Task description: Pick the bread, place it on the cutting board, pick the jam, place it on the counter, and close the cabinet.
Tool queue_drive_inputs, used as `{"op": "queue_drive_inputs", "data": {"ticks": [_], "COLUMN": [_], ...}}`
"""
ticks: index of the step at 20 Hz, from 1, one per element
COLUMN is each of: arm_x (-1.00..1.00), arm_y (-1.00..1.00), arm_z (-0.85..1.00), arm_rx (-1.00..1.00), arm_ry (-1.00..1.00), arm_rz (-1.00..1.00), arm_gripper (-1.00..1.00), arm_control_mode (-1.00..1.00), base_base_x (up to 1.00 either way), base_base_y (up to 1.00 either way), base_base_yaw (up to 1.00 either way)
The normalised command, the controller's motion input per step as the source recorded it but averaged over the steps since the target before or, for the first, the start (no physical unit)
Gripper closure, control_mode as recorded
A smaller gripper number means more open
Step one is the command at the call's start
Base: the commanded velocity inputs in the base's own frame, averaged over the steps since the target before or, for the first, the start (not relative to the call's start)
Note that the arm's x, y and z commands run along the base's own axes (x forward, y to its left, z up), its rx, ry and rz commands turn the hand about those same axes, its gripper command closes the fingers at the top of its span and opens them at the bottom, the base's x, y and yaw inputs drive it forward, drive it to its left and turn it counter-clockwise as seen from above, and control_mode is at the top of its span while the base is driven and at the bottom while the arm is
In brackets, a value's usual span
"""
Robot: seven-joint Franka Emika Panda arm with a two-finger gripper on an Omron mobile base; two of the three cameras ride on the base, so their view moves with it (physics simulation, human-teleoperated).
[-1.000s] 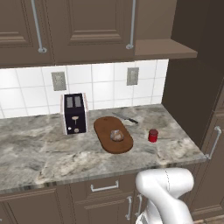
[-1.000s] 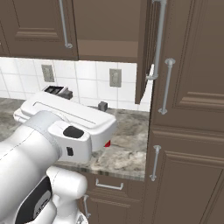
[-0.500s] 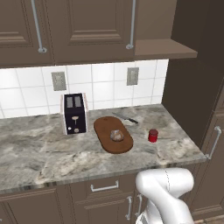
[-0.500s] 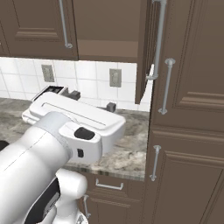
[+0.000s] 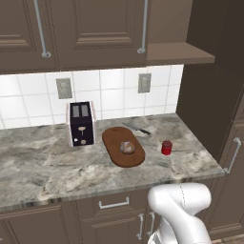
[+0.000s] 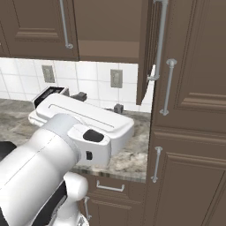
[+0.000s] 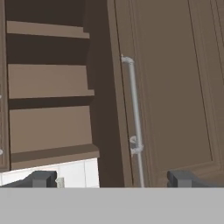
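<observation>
Even, soft rendered light with no glare. The counter point(image 5: 57, 167) is bright; the toaster point(image 5: 80, 123) on it throws little shadow. Inside the open cabinet point(image 7: 48, 83), shelves darken toward the back. Edges look slightly soft, undistorted.

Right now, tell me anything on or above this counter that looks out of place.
The cabinet door above the counter hangs open, edge-on in the right base view, its shelves exposed in the hand view. The bread lies on the cutting board and the jam stands upright. Nothing is spilled.

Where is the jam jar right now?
In the left base view the jam stands upright on the counter, just right of the cutting board that holds the bread.
</observation>
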Motion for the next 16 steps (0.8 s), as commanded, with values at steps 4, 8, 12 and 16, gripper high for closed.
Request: {"op": "queue_drive_inputs", "data": {"ticks": [4,8,12,16], "arm_x": [0.00,0.00,0.00,0.00], "arm_y": [-0.09,-0.09,-0.11,-0.11], "arm_z": [0.00,0.00,0.00,0.00], "arm_rx": [0.00,0.00,0.00,0.00], "arm_ry": [0.00,0.00,0.00,0.00], "arm_rz": [0.00,0.00,0.00,0.05], "arm_gripper": [-1.00,-1.00,-1.00,-1.00], "arm_control_mode": [-1.00,-1.00,-1.00,-1.00], "base_base_x": [0.00,0.00,0.00,0.00], "base_base_y": [0.00,0.00,0.00,0.00], "base_base_yaw": [0.00,0.00,0.00,0.00]}}
